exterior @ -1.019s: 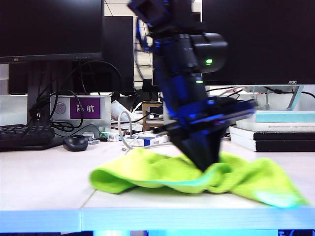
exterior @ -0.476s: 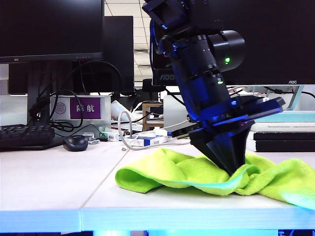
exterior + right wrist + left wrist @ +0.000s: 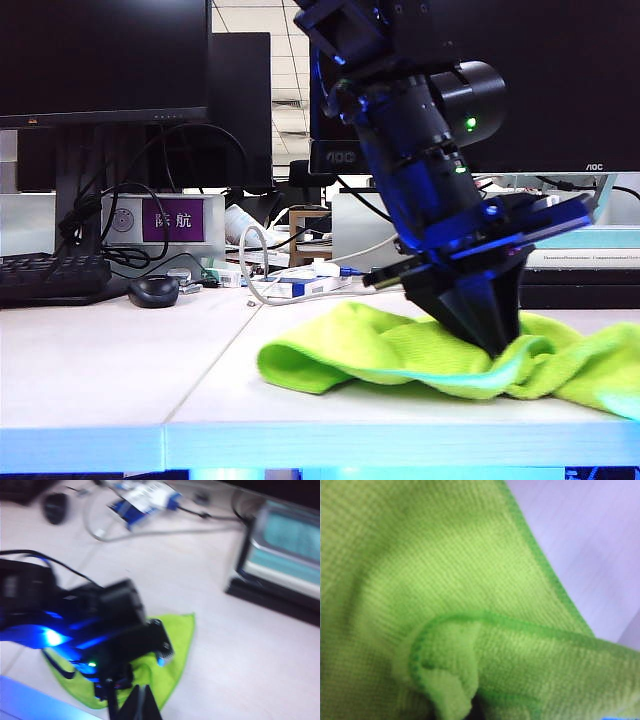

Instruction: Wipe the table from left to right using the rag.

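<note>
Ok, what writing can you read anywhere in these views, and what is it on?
"AOC": on the bezel of the dark monitor behind the arm.
"AOC": on the lower bezel of the right-hand monitor.
"陈航": white characters on the purple sign by the cables.
Book spines at the right: a line of print, too small to read.
Blue and white box in the right wrist view: blurred, unreadable.
Rag: none.
</note>
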Motion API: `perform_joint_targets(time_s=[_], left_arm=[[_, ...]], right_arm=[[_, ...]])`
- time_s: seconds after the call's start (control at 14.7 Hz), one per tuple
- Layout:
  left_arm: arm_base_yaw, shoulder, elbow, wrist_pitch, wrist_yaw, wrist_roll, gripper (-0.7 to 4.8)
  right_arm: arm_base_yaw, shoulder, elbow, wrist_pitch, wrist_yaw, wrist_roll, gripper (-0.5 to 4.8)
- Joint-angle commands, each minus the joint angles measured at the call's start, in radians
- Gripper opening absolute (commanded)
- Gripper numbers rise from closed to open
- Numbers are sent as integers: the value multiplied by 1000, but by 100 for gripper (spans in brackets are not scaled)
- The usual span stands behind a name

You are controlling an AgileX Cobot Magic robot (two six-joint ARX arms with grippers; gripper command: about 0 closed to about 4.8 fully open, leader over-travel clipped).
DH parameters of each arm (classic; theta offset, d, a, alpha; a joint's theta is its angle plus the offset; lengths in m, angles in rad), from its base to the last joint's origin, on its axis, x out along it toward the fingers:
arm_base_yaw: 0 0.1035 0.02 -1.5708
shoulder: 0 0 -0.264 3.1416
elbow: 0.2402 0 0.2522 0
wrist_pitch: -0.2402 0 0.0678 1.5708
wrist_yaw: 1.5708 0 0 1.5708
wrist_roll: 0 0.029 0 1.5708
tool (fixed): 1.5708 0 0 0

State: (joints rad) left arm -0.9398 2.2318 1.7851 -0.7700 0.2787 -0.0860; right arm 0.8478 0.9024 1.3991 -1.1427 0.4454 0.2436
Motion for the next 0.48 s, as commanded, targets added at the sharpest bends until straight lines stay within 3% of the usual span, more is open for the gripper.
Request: perform_joint_targets(time_s=[0.07,0.48], left_arm=[[-19,58,39,-17,-2,-19,-6],[-51,154,208,-70,0,-19,-6]], right_arm=[[-13,9,3,11,-1,8,-5],[-13,9,3,1,6,44,-6]])
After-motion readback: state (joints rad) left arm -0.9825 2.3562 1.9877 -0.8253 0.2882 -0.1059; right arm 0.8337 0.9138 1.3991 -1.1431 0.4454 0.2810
